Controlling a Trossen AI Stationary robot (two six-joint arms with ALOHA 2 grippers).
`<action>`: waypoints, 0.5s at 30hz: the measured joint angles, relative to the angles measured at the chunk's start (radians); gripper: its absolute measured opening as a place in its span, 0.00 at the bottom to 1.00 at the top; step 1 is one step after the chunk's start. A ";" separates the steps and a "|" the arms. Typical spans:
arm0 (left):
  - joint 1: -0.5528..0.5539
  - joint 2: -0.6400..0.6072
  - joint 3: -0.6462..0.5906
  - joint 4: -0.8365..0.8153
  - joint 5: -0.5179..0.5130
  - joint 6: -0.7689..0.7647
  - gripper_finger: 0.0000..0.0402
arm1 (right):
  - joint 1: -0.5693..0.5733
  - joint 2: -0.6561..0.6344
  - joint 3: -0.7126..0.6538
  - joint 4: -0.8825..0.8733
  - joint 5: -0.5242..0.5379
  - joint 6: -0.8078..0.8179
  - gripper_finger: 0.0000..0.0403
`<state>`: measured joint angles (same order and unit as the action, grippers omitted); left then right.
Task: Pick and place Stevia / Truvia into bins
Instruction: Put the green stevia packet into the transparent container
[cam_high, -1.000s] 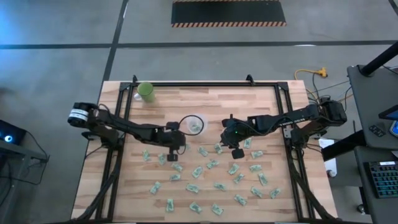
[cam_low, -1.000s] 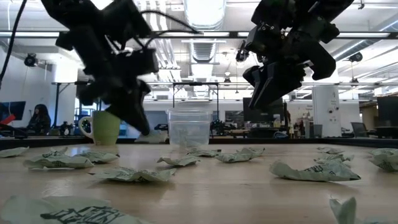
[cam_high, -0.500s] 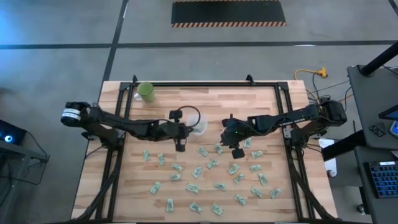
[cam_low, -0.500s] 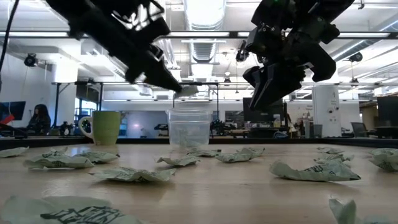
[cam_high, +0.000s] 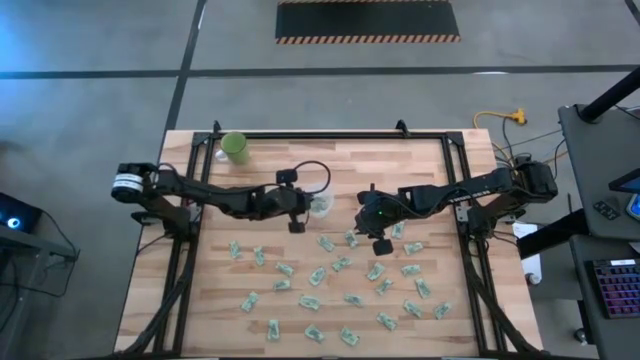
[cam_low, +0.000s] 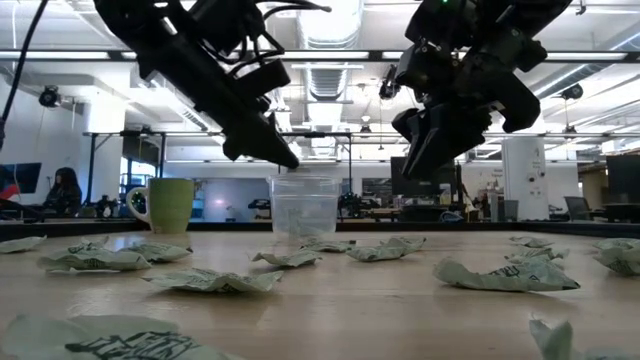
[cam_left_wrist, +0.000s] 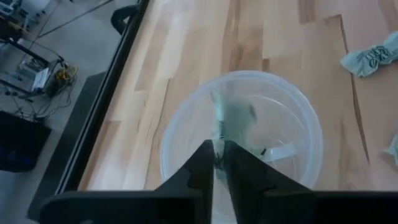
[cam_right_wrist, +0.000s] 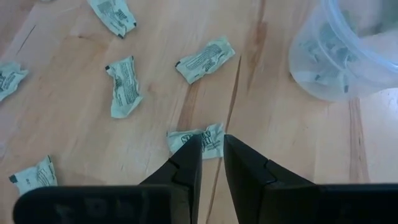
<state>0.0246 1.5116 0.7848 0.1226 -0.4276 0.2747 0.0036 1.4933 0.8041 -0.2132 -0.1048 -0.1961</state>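
Observation:
The clear cup (cam_high: 322, 206) stands upright on the table's middle, with a few packets inside (cam_right_wrist: 348, 56). My left gripper (cam_left_wrist: 219, 146) hovers just over its mouth (cam_low: 288, 160), open by a narrow gap. One pale green packet (cam_left_wrist: 235, 115) shows blurred inside the cup, clear of the fingertips. Many more packets (cam_high: 340, 290) lie flat across the table's near half. My right gripper (cam_high: 381, 244) hangs nearly shut above the table to the cup's right, over one packet (cam_right_wrist: 208, 132), not touching it.
An opaque light-green cup (cam_high: 236, 146) stands near the far left corner (cam_low: 170, 205). Black frame rails (cam_high: 200, 200) run along the left, right and far edges. Bare wood lies between the cups (cam_high: 270, 165). A person sits far off in the room (cam_low: 62, 190).
My left gripper rose from the packets near the cup and swung toward the far edge and right, with a pale packet at its fingertips. It then lowered to the clear cup's mouth. The packet now shows inside the cup.

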 joint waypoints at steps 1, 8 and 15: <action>0.000 -0.001 0.001 0.001 0.000 0.002 0.12 | 0.000 0.000 -0.004 0.008 0.000 0.007 0.14; 0.000 -0.015 0.003 0.000 -0.001 -0.002 0.34 | 0.000 0.000 -0.027 0.046 -0.001 0.029 0.17; -0.001 -0.069 0.004 -0.003 -0.001 0.001 0.41 | 0.000 0.102 -0.035 0.141 -0.003 0.058 0.23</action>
<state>0.0233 1.4424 0.7884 0.1196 -0.4284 0.2760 0.0040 1.5949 0.7692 -0.0721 -0.1079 -0.1382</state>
